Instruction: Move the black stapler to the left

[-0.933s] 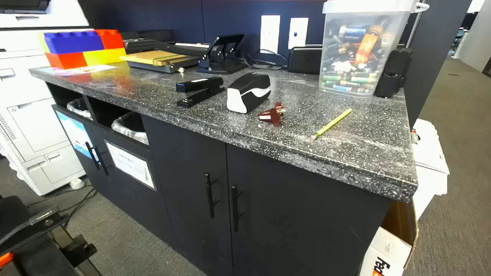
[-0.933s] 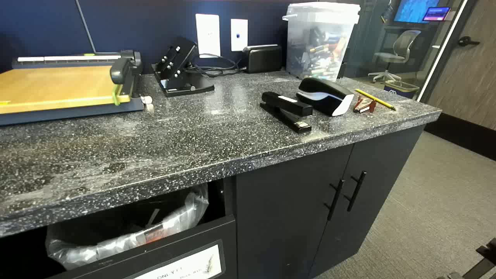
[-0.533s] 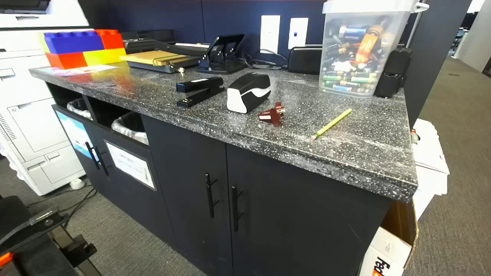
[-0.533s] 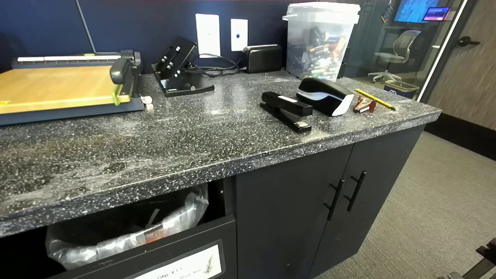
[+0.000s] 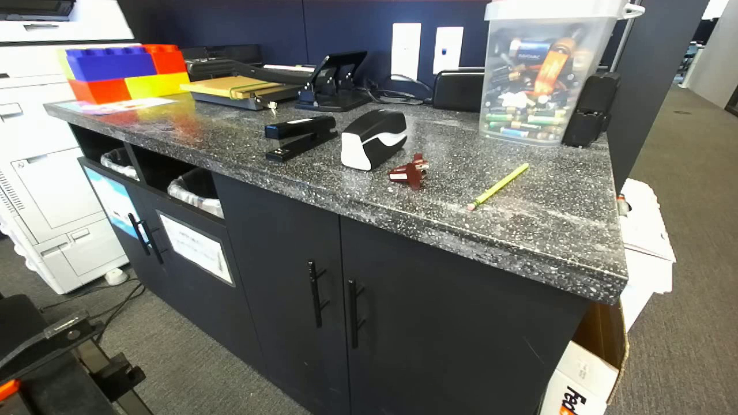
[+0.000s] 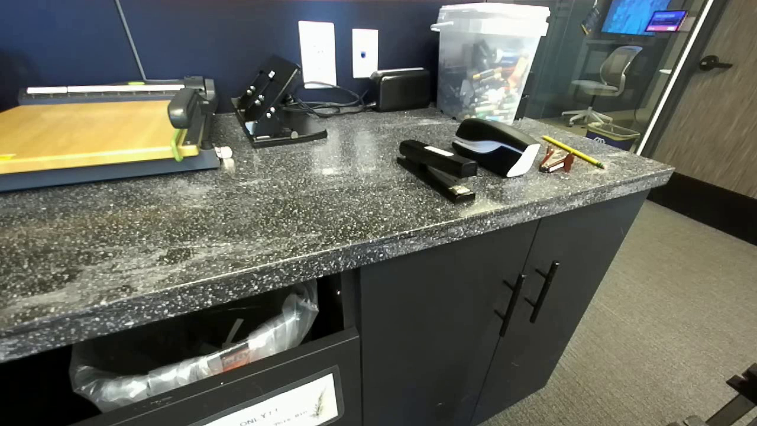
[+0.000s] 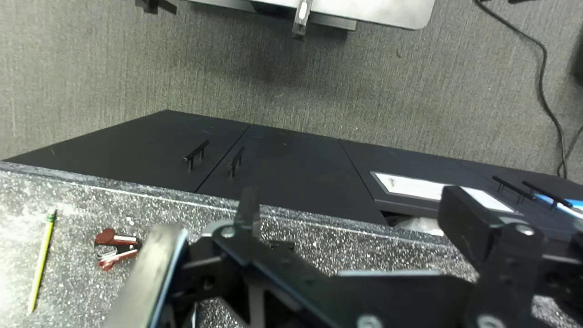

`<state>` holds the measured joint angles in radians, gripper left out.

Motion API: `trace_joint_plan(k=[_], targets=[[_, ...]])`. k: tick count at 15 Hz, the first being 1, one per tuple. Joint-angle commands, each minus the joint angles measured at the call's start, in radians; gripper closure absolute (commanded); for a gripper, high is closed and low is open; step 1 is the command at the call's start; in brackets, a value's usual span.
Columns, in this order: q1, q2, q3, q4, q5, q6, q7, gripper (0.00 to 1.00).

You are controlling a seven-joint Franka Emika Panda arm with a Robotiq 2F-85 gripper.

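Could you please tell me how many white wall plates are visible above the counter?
2: in both exterior views, a left plate and a right plate sit side by side on the dark blue wall. Others could be hidden behind the clear plastic bin.

The stapler (image 6: 437, 161) is black, the countertop (image 6: 266, 201) speckled white on dark grey; toward ten o'clock in an exterior view, blocks (image 5: 124, 66) show blue, red, yellow.
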<state>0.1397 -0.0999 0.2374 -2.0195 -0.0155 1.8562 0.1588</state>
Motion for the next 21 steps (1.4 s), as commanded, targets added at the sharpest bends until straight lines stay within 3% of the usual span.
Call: trace_joint_plan(k=[1,9,21], targets=[[0.011,0.186,-0.015,0.184,-0.016,0.046,0.045,0.00],[0.032,0.561,-0.107,0.490,-0.063,0.100,0.103,0.00],[0.077,0.904,-0.186,0.766,-0.051,0.076,0.111,0.00]])
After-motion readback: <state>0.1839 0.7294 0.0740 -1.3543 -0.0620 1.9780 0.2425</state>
